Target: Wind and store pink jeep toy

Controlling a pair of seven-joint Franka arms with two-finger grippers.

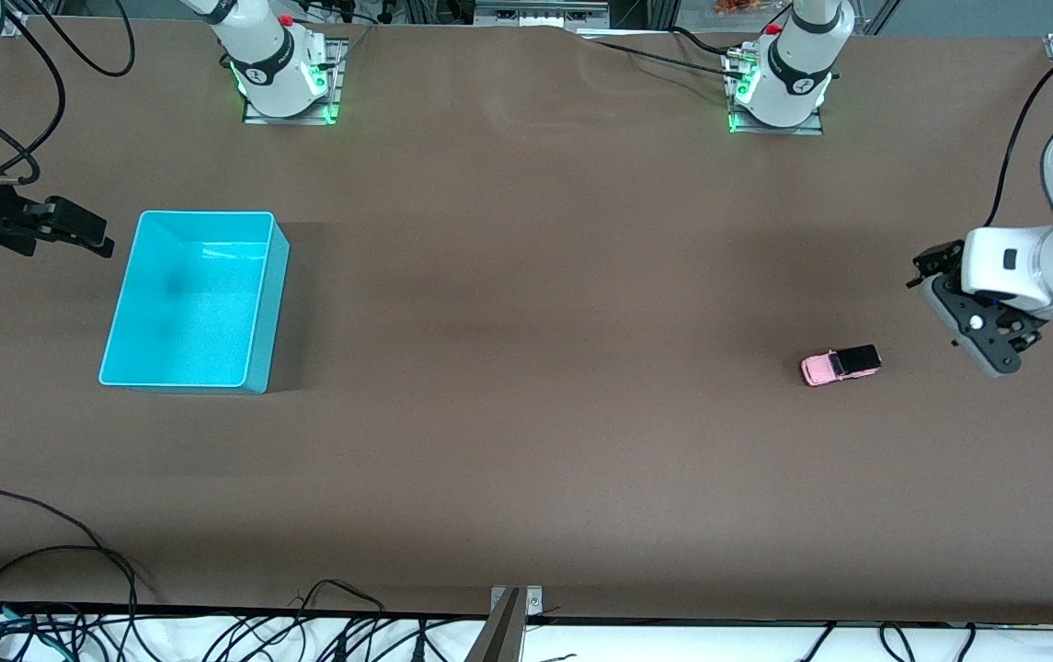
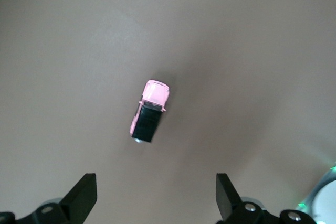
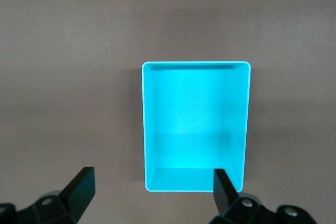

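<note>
one pink jeep toy (image 1: 841,365) on bare bench near left arm's end, wheels down, untouched. left gripper (image 1: 986,345) hovers beside it, fingers wide apart, empty; likely staged for pickup. right gripper (image 1: 75,227) waits at right arm's edge by one turquoise bin (image 1: 255,303), fingers spread, empty.

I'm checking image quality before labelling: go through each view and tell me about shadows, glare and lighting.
Front view: soft broad shadows band the brown table; the turquoise bin casts one toward the left arm's end. Left wrist view: even, dim light, the pink jeep toy sharp, a green glow at one corner. Right wrist view: the bin's floor has a pale sheen, and its rim stays crisp.
</note>
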